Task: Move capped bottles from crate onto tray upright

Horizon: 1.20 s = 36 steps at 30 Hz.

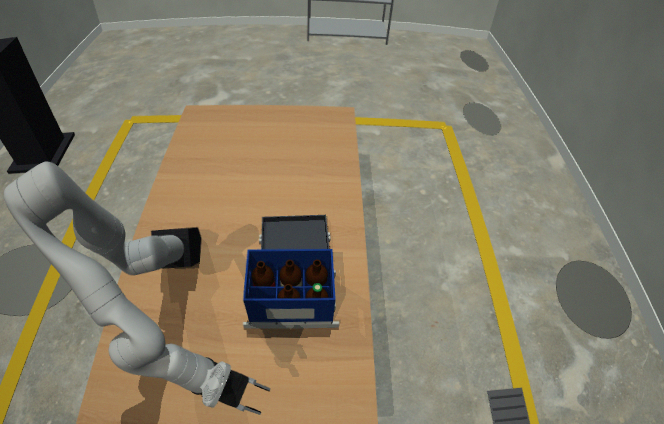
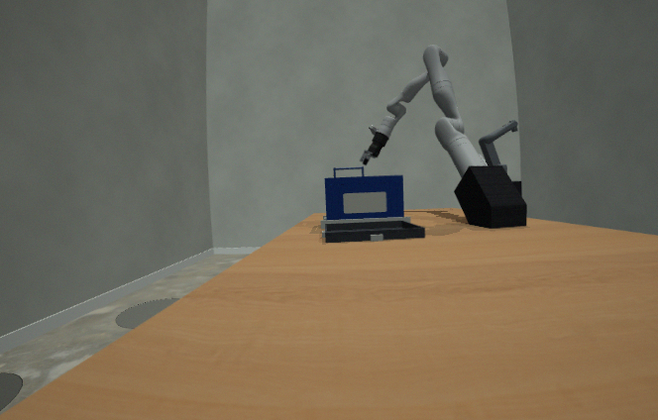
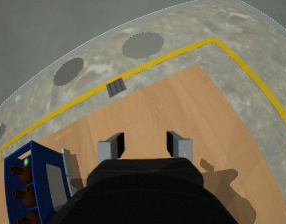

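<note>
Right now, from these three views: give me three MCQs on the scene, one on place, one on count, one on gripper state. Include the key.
1. Where does the tray stand relative to the crate?
A. on top of it
B. right beside it, on the side away from the gripper
C. across the table, far from it

2. How many bottles in the crate show a green cap?
A. one
B. three
C. five

3. What is the state of the gripper?
A. shut on a bottle
B. shut on nothing
C. open, holding nothing

Key: 1 B, the tray sits against the crate's far side. 2 A, only one green top shows among five bottles. 3 C, its fingers stand wide apart in the air, off the crate.
</note>
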Tool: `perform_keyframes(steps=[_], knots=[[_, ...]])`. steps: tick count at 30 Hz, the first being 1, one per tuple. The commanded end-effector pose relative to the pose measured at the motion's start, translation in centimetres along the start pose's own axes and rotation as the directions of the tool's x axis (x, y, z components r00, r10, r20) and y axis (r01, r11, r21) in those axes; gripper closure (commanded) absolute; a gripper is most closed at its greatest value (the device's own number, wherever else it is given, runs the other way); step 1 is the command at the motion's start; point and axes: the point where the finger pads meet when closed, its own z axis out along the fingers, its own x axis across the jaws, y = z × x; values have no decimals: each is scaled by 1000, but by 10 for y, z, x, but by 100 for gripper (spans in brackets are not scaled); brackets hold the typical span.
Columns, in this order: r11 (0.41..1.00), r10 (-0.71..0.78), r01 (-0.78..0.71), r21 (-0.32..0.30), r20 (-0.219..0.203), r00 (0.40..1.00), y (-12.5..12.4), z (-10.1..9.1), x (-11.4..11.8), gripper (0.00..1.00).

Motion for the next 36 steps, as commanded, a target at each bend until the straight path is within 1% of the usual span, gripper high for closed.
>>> perform_keyframes(steps=[1,17,22,34,36], knots=[[1000,-1,1,2,-1,1000,-1,-1,0,0],[1000,-1,1,2,-1,1000,-1,-1,0,0],[1000,-1,1,2,-1,1000,-3,-6,-1,0],[1000,-1,1,2,-1,1000,-3,-6,-1,0],[1000,22,-22,-5,-11,1000,-3,0,-5,0]])
